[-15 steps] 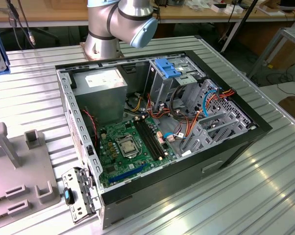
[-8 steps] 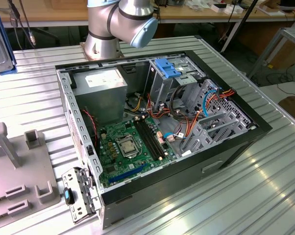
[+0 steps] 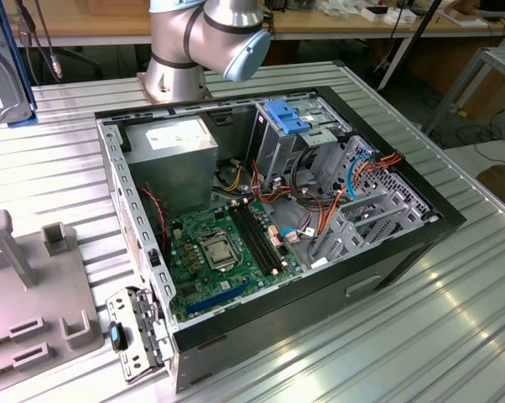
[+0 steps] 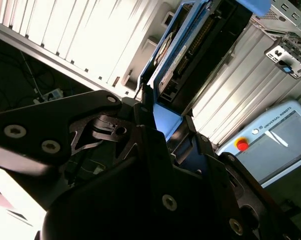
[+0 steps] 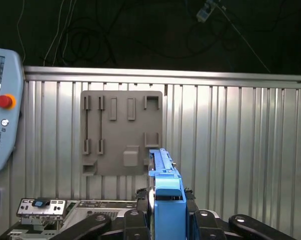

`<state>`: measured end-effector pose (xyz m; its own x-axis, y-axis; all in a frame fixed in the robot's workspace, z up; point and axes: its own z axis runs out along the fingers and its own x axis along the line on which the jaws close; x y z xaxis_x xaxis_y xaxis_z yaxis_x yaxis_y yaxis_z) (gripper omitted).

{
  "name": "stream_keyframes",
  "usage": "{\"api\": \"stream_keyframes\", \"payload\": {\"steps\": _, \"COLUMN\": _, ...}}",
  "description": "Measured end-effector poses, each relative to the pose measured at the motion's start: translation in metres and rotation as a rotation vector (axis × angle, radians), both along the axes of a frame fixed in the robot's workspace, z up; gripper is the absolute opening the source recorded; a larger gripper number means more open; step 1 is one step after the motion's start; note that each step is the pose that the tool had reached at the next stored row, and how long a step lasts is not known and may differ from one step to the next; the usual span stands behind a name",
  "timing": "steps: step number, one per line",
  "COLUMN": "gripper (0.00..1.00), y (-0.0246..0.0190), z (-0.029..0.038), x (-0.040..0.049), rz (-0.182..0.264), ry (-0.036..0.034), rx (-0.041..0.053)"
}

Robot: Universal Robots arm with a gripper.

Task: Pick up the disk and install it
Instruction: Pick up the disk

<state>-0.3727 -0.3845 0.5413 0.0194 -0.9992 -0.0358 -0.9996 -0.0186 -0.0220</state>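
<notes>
Above the ribbed table [image 5: 240,150], the fingers [image 5: 190,202] point downward and pinch the disk [image 5: 163,170] upright on edge.

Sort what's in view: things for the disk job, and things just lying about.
Job: grey metal disk in bright blue carrier rail, held in the black gripper; open black computer case.
Lying about: flat grey slotted plastic tray; pale grey teach pendant with red button.

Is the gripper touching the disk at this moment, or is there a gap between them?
Touching. In the first wrist view the gripper is shut on the disk, with its jaws pressed against both sides of the disk and no gap.
</notes>
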Motion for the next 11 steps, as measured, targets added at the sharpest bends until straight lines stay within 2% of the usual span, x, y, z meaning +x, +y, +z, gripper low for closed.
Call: {"api": "stream_keyframes", "payload": {"steps": 11, "gripper": 0.37, "y": 0.0, "z": -0.0005, "x": 0.0138, "rz": 0.0, "ry": 0.0, "rx": 0.0}}
